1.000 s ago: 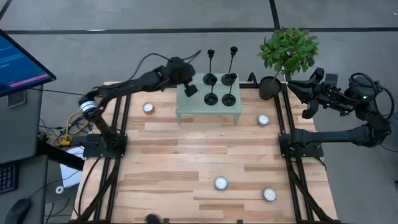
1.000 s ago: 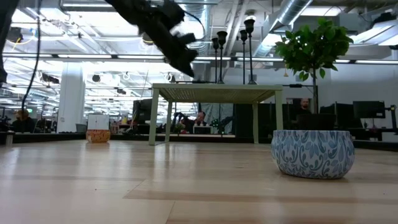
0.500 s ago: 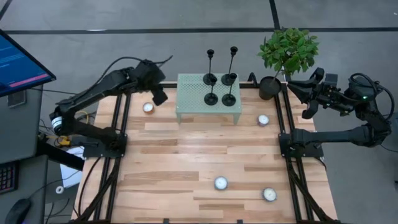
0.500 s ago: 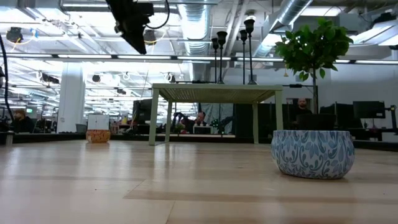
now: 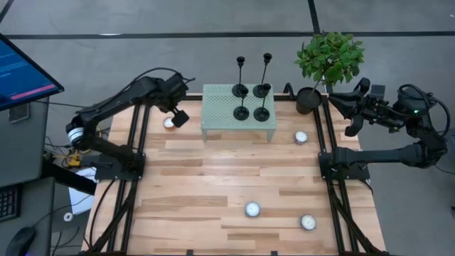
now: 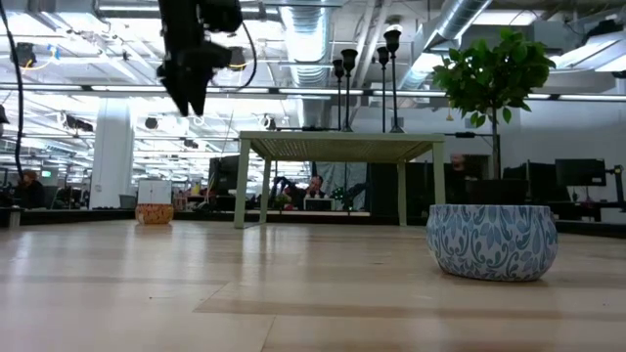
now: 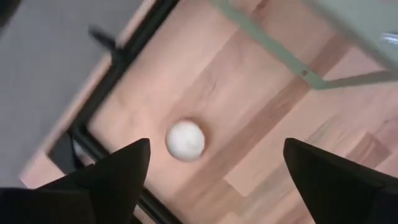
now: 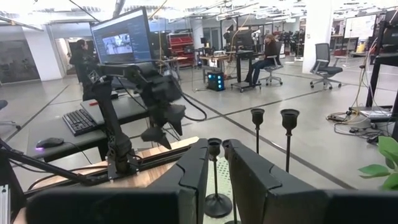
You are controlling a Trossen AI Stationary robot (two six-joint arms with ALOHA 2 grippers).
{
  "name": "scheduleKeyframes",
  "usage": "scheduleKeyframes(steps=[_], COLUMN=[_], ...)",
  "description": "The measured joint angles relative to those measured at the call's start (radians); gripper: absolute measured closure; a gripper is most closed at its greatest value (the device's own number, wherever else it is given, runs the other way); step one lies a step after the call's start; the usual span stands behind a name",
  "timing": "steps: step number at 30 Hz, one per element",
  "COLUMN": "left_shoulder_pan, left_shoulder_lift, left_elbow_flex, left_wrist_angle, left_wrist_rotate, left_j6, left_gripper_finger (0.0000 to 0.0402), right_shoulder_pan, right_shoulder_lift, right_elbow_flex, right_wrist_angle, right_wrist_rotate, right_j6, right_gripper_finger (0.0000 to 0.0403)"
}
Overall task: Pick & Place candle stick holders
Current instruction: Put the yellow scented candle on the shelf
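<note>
four candle stick holders (image 5: 252,99) stand together on the pale green perforated stand (image 5: 238,122) at the far middle of the wooden table (image 5: 227,185); nearer the camera only small round tealight tins (image 5: 252,209) lie scattered on the boards. change noted: a second ago the left gripper (image 5: 179,118) was closed and at the stand's left edge beside the holders; it has since swung clear to the left and now hangs over the far left corner of the table with its fingers (image 7: 112,177) spread wide and nothing between them, a white tealight (image 7: 185,139) on the wood directly beneath. judgement: the placing on the stand looks complete and the left arm is retreating, or lining up on that tealight; which one cannot be told. the holders are black metal, thin stems rising from round disc bases to small cups; the rear pair stand tall, the front pair short, all upright and apart from one another. the right gripper (image 5: 352,110) waits off the table's far right corner beside the potted plant (image 5: 325,64), fingers drawn almost together on nothing.
</note>
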Motion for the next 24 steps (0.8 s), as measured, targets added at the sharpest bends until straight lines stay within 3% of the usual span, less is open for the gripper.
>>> scheduleKeyframes(steps=[7, 14, 24], left_shoulder_pan=[0.106, 0.164, 0.202], left_shoulder_lift=[0.112, 0.189, 0.154], left_elbow_flex=[0.0, 0.0, -0.118], left_wrist_angle=[-0.007, -0.034, -0.006], left_wrist_rotate=[0.093, 0.099, 0.103], left_j6=[-0.066, -0.066, -0.044], left_gripper_finger=[0.0039, 0.0041, 0.004], right_shoulder_pan=[0.0, 0.0, 0.0], right_shoulder_lift=[0.0, 0.0, 0.0], right_elbow_flex=[0.0, 0.0, 0.0], right_wrist_angle=[-0.012, -0.012, -0.012], right_wrist_rotate=[0.0, 0.0, 0.0], right_j6=[0.0, 0.003, 0.001], right_gripper_finger=[0.0347, 0.0347, 0.0347])
